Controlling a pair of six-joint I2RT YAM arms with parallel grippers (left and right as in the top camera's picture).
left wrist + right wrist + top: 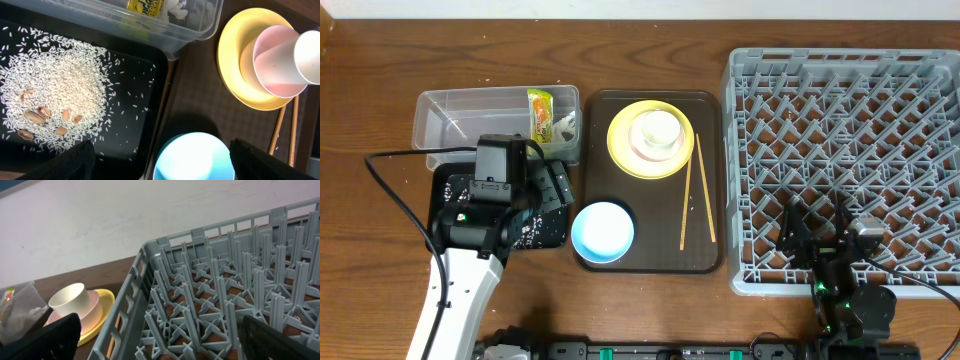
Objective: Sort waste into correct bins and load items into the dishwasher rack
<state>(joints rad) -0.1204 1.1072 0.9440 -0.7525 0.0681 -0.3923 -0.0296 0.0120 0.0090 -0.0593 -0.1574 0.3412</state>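
L fingers (pixel 75 162) spread wide, empty, above black tray (pixel 150 100) edge & light blue bowl (pixel 192 157). R fingers (pixel 45 340) apart too, empty, over rack (pixel 840 150) at 4 o'clock. Rice (pixel 55 95) heaped in black tray, 8 o'clock. Wrapper (pixel 540 110) + paper scrap (pixel 565 122) in clear tub (pixel 450 115), 10 o'clock. White cup (pixel 310 55) in pink bowl (pixel 272 65) on yellow plate (pixel 232 55), 12 o'clock; chopsticks (pixel 686 200) just beside; all on brown tray (pixel 660 250).

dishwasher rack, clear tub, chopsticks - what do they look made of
Dishwasher rack: moulded plastic, matte grey; one even colour through lattice and pegs. Clear tub: transparent plastic, slightly glossy; the table shows through its floor. Chopsticks: probably wood or bamboo, pale tan and dull, though too thin to be sure.
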